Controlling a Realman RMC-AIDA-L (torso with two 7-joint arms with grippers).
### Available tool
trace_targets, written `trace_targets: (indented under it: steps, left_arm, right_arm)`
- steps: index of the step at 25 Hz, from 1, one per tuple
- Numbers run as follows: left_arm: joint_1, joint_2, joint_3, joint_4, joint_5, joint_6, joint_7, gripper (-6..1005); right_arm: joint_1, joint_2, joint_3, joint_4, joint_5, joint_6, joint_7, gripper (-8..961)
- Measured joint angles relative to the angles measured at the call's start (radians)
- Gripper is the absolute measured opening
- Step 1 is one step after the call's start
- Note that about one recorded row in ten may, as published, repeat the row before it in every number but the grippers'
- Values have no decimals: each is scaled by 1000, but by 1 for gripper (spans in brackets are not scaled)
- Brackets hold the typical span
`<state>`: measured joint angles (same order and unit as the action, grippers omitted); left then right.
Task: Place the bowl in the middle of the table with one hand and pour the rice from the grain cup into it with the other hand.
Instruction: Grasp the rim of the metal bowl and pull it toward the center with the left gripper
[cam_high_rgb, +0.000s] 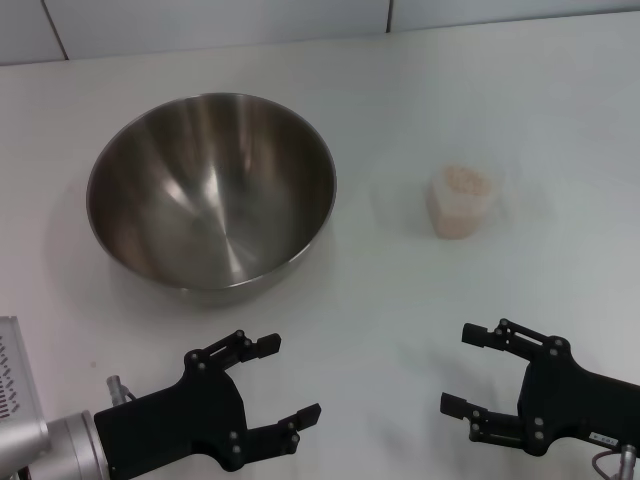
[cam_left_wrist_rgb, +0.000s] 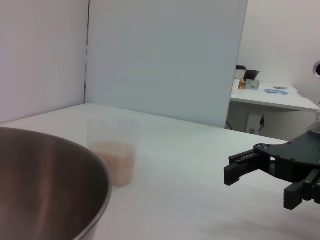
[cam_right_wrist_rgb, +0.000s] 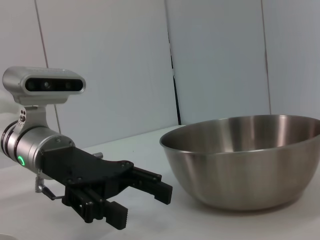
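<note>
We see the large round stainless-steel bowl (cam_high_rgb: 211, 190) standing empty on the left part of the plain white desk (cam_high_rgb: 400, 310), with the small clear plastic grain cup (cam_high_rgb: 460, 201) of pale rice (cam_high_rgb: 462, 182) well apart to its right. Neither is held — we judge the task at its opening step. The black left tool (cam_high_rgb: 277, 390) and right tool (cam_high_rgb: 468, 370) hover near the desk's front, prongs wide. Next, the left must reach the bowl's rim. White wall panels (cam_right_wrist_rgb: 215, 60) stand behind the desk.
</note>
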<state>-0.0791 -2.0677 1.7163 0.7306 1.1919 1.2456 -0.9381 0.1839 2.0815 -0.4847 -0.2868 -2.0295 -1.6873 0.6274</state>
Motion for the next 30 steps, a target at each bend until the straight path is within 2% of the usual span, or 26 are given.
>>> trace_targets:
  steps: [13, 17, 19, 20, 22, 26, 28, 30]
  left_arm:
    - [2, 1, -1, 5, 8, 5, -4, 855]
    - [10, 2, -60, 37, -15, 91, -54, 854]
    - [10, 2, -60, 37, -15, 91, -54, 853]
    - [21, 6, -167, 171, 8, 90, -222, 853]
    - [33, 8, -227, 283, 58, 60, -330, 852]
    - [45, 3, -359, 593, 306, -69, -679, 851]
    - [16, 4, -409, 703, 451, -110, -856, 850]
    - [-46, 6, -471, 745, 586, -107, -1031, 849]
  right_arm:
    - [0, 0, 0, 0, 0, 0, 0, 815]
    - [2, 0, 0, 0, 0, 0, 0, 814]
    - [4, 0, 1, 0, 1, 0, 0, 814]
    - [4, 0, 2, 0, 3, 0, 0, 814]
    - [4, 0, 4, 0, 3, 0, 0, 814]
    - [5, 0, 3, 0, 5, -1, 0, 814]
    - [5, 0, 7, 0, 6, -3, 0, 814]
    - [5, 0, 9, 0, 6, -6, 0, 814]
